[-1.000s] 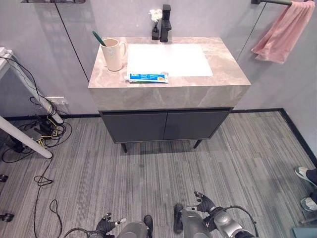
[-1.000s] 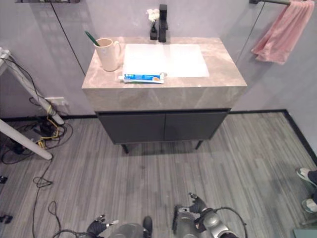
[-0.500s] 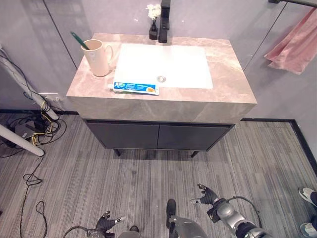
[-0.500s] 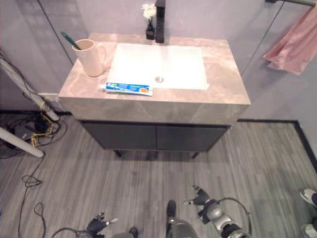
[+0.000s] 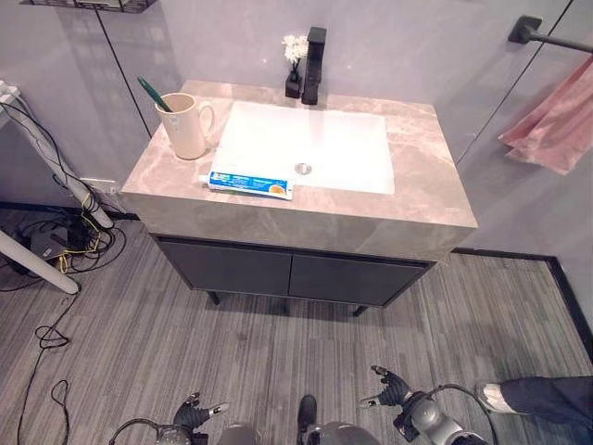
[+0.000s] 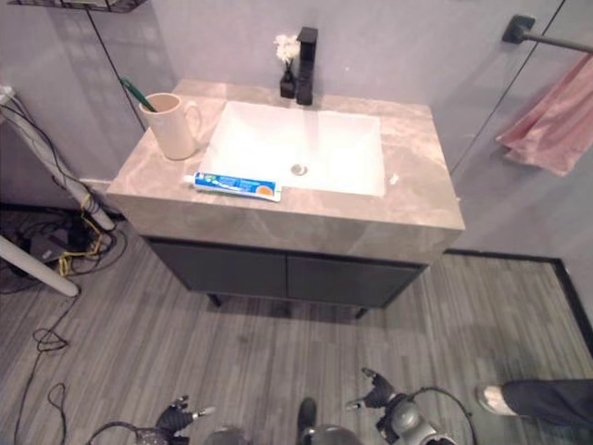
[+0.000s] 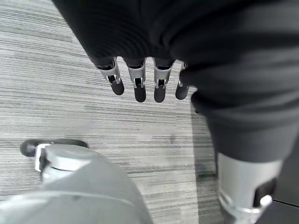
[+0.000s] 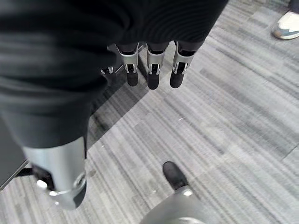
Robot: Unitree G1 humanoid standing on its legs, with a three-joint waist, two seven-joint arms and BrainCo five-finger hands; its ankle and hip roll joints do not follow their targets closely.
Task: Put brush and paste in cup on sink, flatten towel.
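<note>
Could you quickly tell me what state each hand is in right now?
Left hand: open, fingers straight, holding nothing.
Right hand: open, fingers straight, holding nothing.

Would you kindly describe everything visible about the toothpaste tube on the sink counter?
The blue and white toothpaste tube has an orange patch near its right end. It lies flat on the grey marble counter, along the white basin's front edge near the left corner. It sits in front of the beige cup, apart from it. Neither hand touches it.

Pink towel [image 5: 554,130] cut off by the right edge; brush [image 5: 152,94] bristles hidden inside cup [image 5: 187,128].
</note>
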